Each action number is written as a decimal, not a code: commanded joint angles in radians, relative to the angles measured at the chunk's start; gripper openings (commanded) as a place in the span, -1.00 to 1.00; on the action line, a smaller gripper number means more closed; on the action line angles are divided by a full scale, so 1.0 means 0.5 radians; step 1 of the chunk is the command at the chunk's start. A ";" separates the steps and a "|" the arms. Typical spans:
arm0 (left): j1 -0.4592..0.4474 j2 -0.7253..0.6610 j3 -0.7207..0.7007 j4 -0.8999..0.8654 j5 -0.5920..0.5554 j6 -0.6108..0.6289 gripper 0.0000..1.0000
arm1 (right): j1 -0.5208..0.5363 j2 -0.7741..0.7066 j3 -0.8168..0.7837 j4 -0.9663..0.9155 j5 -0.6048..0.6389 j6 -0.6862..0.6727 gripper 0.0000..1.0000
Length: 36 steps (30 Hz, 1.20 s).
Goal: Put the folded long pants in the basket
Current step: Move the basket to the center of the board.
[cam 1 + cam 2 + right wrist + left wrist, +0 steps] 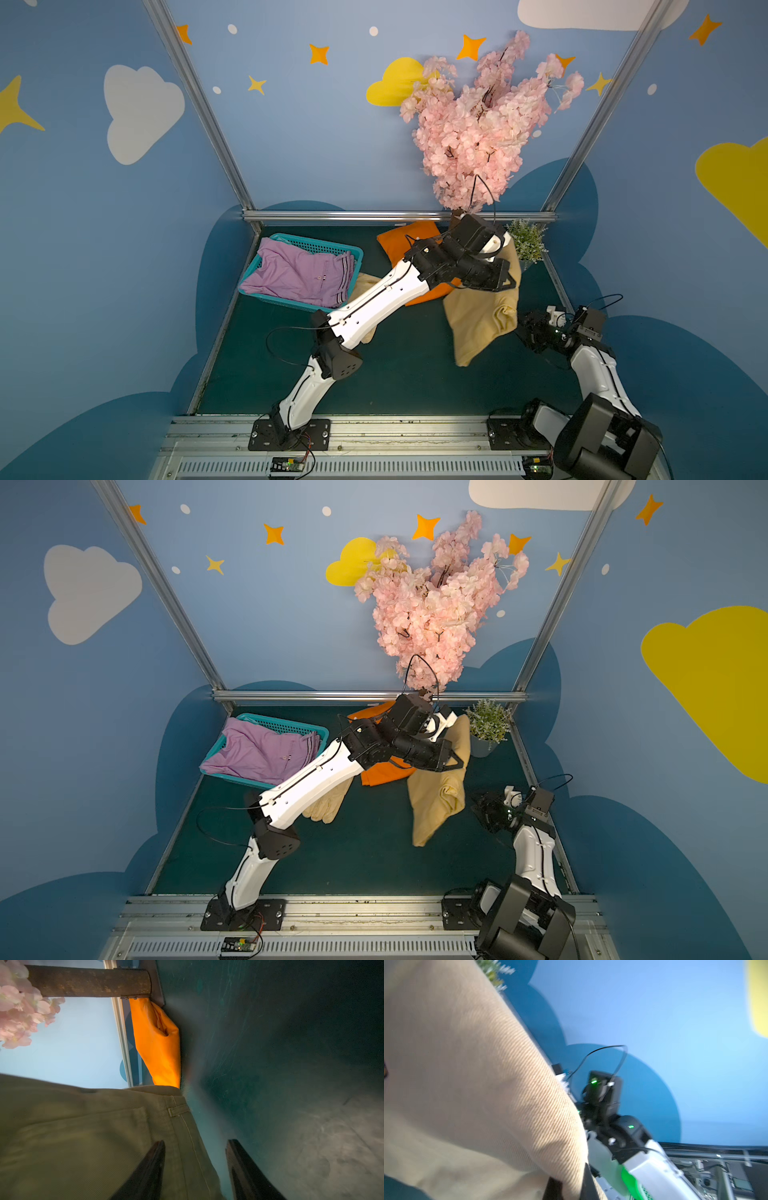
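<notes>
Tan pants (467, 1084) hang clenched in left pincer (508, 279); right pincer (195, 1141) gapes empty beside their waistband. Lilac pants (299, 272) in basket (309, 242) (well left of both). Orange pants (405, 241), behind left pincer, not yet in.

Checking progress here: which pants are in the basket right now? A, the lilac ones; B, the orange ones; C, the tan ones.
A: the lilac pants lie in the basket, while the orange pants and tan pants are outside it.
</notes>
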 commanded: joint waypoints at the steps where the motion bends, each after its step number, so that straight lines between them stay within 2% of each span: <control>1: 0.000 0.088 0.411 -0.097 0.274 -0.051 -0.95 | -0.019 0.067 0.054 -0.015 0.047 -0.016 0.04; 3: 0.065 0.043 0.315 -0.222 0.285 -0.013 -0.95 | -0.025 0.119 0.075 -0.031 0.042 -0.050 0.04; 5: 0.099 -0.135 -0.052 -0.348 0.101 0.132 -0.95 | -0.029 0.186 0.099 -0.038 0.000 -0.113 0.04; 6: 0.097 -0.267 -0.340 -0.306 -0.013 0.180 -0.95 | -0.036 0.213 0.102 -0.041 -0.014 -0.125 0.03; 7: 0.118 -0.472 -0.806 -0.100 -0.061 0.192 -0.95 | -0.035 0.241 0.104 -0.049 -0.020 -0.143 0.03; 8: 0.173 -0.703 -1.338 0.240 -0.034 0.131 -0.95 | -0.034 0.265 0.106 -0.053 -0.019 -0.163 0.03; 9: 0.248 -0.892 -1.728 0.554 -0.004 0.017 -0.95 | -0.036 0.288 0.104 -0.056 -0.019 -0.183 0.03; 10: 0.361 -1.082 -2.257 0.928 0.050 -0.126 -0.95 | -0.038 0.307 0.103 -0.062 -0.013 -0.207 0.03; 11: 0.471 -1.226 -2.659 1.247 0.101 -0.229 -0.95 | -0.042 0.327 0.094 -0.066 -0.011 -0.217 0.03; 13: 0.691 -1.372 -3.128 1.493 0.190 -0.294 -0.95 | -0.043 0.359 0.076 -0.038 -0.023 -0.225 0.03; 14: 0.768 -1.413 -3.265 1.469 0.193 -0.240 -0.95 | -0.038 0.377 0.068 -0.025 -0.030 -0.228 0.03; 17: 0.954 -1.499 -3.460 1.329 0.215 -0.119 -0.95 | -0.018 0.414 0.061 -0.006 -0.049 -0.255 0.03; 19: 1.050 -1.600 -3.549 1.299 0.140 -0.089 -0.95 | 0.009 0.425 0.064 -0.007 -0.065 -0.278 0.03; 23: 1.227 -1.618 -3.577 1.193 0.087 -0.006 -0.95 | 0.142 0.424 0.041 -0.023 -0.065 -0.318 0.07; 29: 1.278 -1.477 -3.680 1.237 0.097 0.103 -0.93 | 0.587 0.490 -0.069 0.091 -0.167 -0.354 0.14; 36: 1.296 -1.360 -3.698 1.250 0.072 0.150 -0.90 | 1.014 0.538 -0.192 0.453 0.023 -0.116 0.15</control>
